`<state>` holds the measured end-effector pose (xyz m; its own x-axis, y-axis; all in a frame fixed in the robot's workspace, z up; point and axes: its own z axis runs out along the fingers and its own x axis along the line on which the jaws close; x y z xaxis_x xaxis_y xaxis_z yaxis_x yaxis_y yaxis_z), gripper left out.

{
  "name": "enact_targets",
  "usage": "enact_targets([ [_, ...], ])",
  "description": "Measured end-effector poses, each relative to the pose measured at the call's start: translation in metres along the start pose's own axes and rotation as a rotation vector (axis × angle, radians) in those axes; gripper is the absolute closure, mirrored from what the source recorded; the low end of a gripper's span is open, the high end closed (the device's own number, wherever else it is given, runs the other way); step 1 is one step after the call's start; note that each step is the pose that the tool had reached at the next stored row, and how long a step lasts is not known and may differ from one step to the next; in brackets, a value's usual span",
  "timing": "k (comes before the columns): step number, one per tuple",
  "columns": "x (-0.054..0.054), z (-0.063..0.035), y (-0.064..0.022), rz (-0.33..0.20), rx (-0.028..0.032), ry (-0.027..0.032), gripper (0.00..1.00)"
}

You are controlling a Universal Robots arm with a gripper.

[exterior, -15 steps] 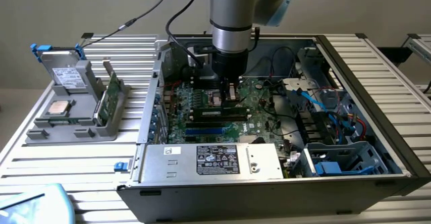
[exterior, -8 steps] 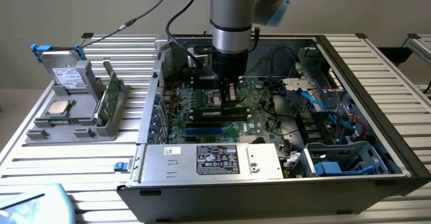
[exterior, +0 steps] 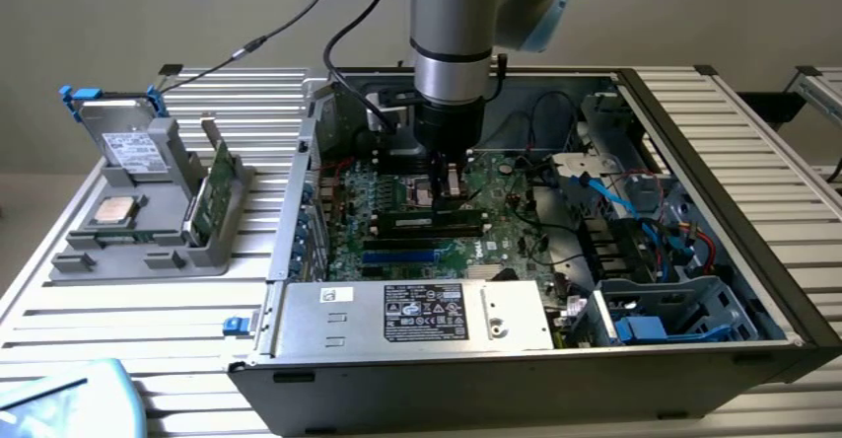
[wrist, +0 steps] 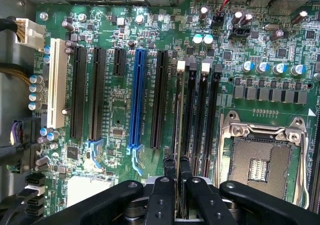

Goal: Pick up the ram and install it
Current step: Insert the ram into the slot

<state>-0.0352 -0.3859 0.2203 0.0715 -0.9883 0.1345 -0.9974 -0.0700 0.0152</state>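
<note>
Ram: a green stick standing on its long edge at a memory slot on the motherboard, between the gripper's fingers. The grey holder sits on the slatted table toward the edge on the exterior view's left, outside the computer case. The silver processor chip lies in this holder. The gripper's fingers hold the stick. The gripper is closed on it, down inside the case just above the motherboard. It is in line with the black memory slots that run alongside the open processor socket. Claw state: clamped on the thin stick, seen edge-on. Handling judgement: the stick looks light, thin and stiff, with smooth faces likely to slip under a weak pinch. It is probably fragile at the chips and along the contact edge. The best hold appears to be on the two flat faces near the middle of the upper long edge, where it stands clear of the slot, with the contact edge left free. A tilted grip would likely bind it in the slot.
</note>
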Motion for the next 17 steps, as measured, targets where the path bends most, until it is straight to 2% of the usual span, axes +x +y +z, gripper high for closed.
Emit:
enact_targets([
  [10, -0.0001, -0.0002, 0.0000, 0.006, -0.0009, 0.0000, 0.86],
  [17, 0.0004, -0.0038, 0.0000, 0.006, -0.0008, -0.0003, 0.86],
])
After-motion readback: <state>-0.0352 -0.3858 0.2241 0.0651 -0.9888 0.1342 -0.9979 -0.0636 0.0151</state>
